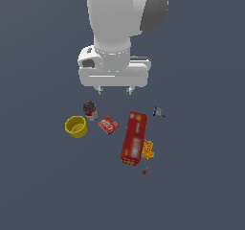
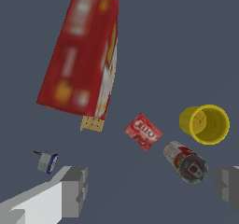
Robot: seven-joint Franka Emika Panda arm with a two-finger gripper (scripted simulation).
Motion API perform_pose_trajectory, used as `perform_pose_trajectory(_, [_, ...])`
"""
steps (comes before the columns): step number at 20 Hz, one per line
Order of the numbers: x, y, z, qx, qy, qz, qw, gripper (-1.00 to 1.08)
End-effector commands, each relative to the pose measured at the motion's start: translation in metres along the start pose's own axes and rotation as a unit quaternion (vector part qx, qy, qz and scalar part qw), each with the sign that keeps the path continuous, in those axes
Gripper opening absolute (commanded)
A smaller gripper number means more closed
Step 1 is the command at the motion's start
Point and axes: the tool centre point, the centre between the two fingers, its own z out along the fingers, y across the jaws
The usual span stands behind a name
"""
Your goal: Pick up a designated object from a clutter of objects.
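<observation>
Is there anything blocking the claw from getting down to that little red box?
Nothing visible does. The gripper hangs open above the small red box, which lies flat and apart from the can and the long red carton.

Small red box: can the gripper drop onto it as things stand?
Probably yes. The small red box lies flat with nothing on it, apart from the can and the long red carton. The gripper hangs open above, holding nothing.

Floor (image 1: pixel 43 195): I see one flat slate-blue surface, lying below the gripper (image 1: pixel 115 91) and spreading all around it.
Tone: uniform in both views.
</observation>
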Motion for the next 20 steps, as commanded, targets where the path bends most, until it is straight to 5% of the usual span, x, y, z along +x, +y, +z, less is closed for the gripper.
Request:
perform_pose_trajectory(1, [0.0, 0.0, 0.0, 0.0, 0.0, 0.0, 1.0, 1.0])
perform_pose_trajectory(20, [-0.001, 0.014, 0.002, 0.012, -0.001, 0.006, 0.9999, 1.0])
